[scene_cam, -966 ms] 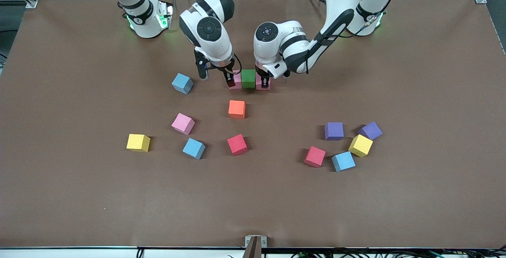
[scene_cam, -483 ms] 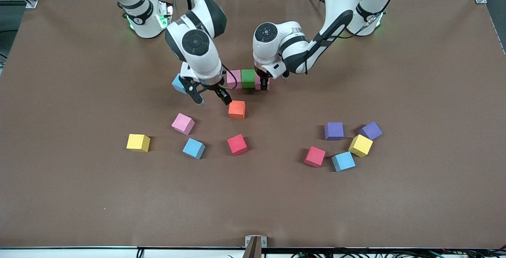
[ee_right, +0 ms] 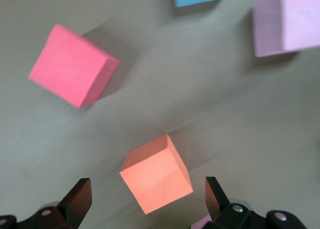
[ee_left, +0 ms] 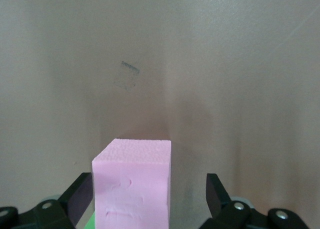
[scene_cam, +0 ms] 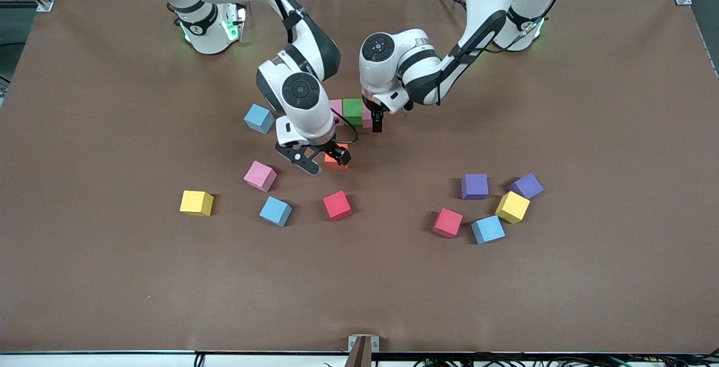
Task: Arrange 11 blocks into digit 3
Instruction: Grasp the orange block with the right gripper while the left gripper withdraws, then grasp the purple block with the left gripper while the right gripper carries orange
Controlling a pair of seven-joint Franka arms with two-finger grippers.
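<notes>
Brown matte covering spreads over the whole desk, and on it the digit 3 is barely begun: one bar of three touching foam cubes, a pale pink cube, a green cube and a second pink cube, lies near the arms' bases. The left pincer sits low at that second pink cube with its jaws standing wide, the cube between them but a clear gap showing on one side in the left wrist view, so I judge it released, not gripped. The right pincer hangs spread wide just over the small orange foam cube, which lies between and slightly ahead of its fingers, not yet clasped; this looks like the next piece. That leaves eight of the 11 blocks to place. Loose cubes lie around the right pincer: a light blue cube, a pink cube, a red cube, another light blue cube and a yellow cube. Toward the left arm's end a cluster of purple, yellow, red and blue cubes sits well apart. Open desk below the bar gives room for the column, though the two pincers work close together there, and I judge crowding the main concern.
</notes>
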